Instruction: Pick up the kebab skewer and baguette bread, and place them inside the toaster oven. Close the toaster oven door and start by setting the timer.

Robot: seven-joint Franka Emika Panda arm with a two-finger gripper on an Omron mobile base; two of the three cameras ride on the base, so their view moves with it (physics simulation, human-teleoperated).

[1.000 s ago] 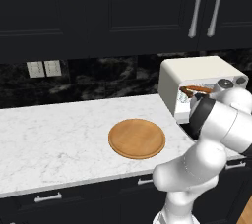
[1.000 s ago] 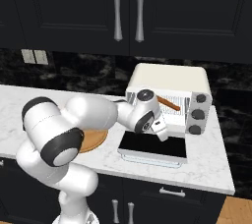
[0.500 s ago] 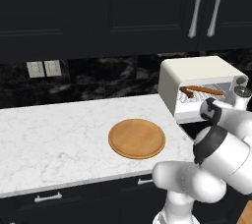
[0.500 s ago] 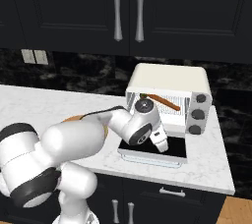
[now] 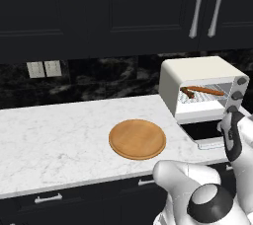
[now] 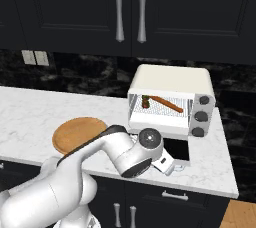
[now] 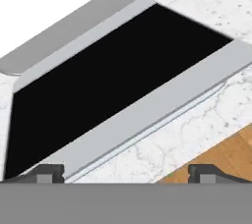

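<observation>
Gripper (image 7: 126, 173): jaws spread wide, nothing between the tips; hand view looks down on the door w/ the tips low, just off its handle edge. In right base view the hand sits at the door's front edge; contact w/ handle can't be told.
Oven (image 6: 172, 79): cream-white box w/ rounded top, at back right of the counter (image 5: 54, 140), open.
Door (image 7: 113, 80): folded down flat in front of the oven, dark glass facing up, grey frame round it, silver bar handle (image 7: 147, 132) along the near edge.
Skewer (image 6: 145, 102): inside the oven, on the wire rack, left part of the cavity; short, dark chunks, prob. a green bit but too small to be sure.
Bread (image 6: 166, 103): also on the rack, long orange-brown stick lying at a slant, just beside the skewer, toward the right.
Knobs (image 6: 200, 116): three grey ones stacked on the oven's right front.
Plate (image 5: 137, 138): round, wooden, on the counter left of the oven, well apart from the door.
Cabinets (image 6: 130, 9): dark, above, w/ two long silver handles.
Outlets (image 5: 43, 69): two pale plates on the dark back wall, far left.
</observation>
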